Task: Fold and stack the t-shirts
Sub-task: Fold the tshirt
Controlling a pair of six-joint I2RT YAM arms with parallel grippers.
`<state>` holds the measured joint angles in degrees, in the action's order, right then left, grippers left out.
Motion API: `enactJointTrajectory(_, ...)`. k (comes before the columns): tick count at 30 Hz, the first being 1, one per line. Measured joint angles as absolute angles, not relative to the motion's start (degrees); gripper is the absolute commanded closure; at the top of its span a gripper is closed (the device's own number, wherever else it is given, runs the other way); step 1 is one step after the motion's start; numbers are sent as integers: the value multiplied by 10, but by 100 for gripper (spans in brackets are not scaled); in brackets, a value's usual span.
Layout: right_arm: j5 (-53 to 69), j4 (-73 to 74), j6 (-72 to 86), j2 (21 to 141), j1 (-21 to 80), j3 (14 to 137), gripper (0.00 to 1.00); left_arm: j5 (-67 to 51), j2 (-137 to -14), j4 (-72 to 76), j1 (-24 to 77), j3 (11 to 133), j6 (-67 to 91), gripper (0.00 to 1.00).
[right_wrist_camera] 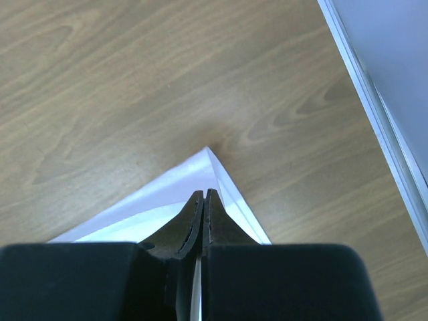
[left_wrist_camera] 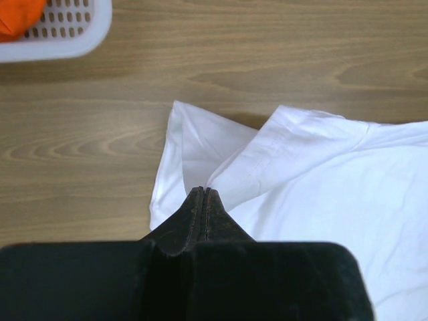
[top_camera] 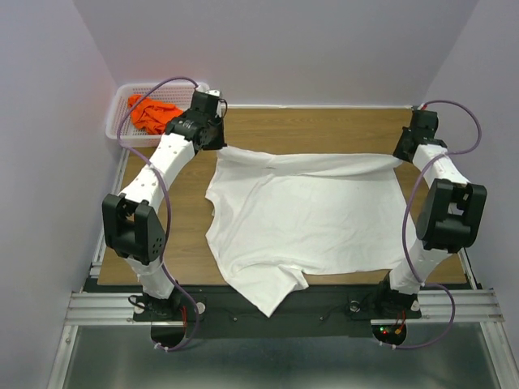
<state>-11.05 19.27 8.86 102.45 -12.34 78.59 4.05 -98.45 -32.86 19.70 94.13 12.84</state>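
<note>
The white t-shirt [top_camera: 308, 219] lies spread across the wooden table, its far edge pulled into a taut, raised line between my two grippers. My left gripper [top_camera: 221, 145] is shut on the shirt's far left corner, with cloth bunched at its tips [left_wrist_camera: 202, 191]. On the far right corner my right gripper [top_camera: 401, 154] is shut, and a white fold [right_wrist_camera: 212, 175] sticks out past its tips [right_wrist_camera: 203, 194]. The orange t-shirt [top_camera: 152, 114] sits crumpled in the basket, and its edge [left_wrist_camera: 19, 15] shows in the left wrist view.
A white perforated basket [top_camera: 114, 121] stands at the table's far left corner, close behind my left gripper. One sleeve of the white shirt [top_camera: 272, 297] hangs over the near table edge onto the black rail. A metal side rail [right_wrist_camera: 374, 114] runs along the right edge.
</note>
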Motion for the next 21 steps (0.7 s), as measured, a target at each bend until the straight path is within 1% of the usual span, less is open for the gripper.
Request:
enactJointTrajectory(14,-139,183,139,971,-123,689,99,-16,-950,-368,211,834,158,100)
enactJointTrajectory(21,-143,183,160,971,-123,676,99,-36,-919,-380,216,812,170,100)
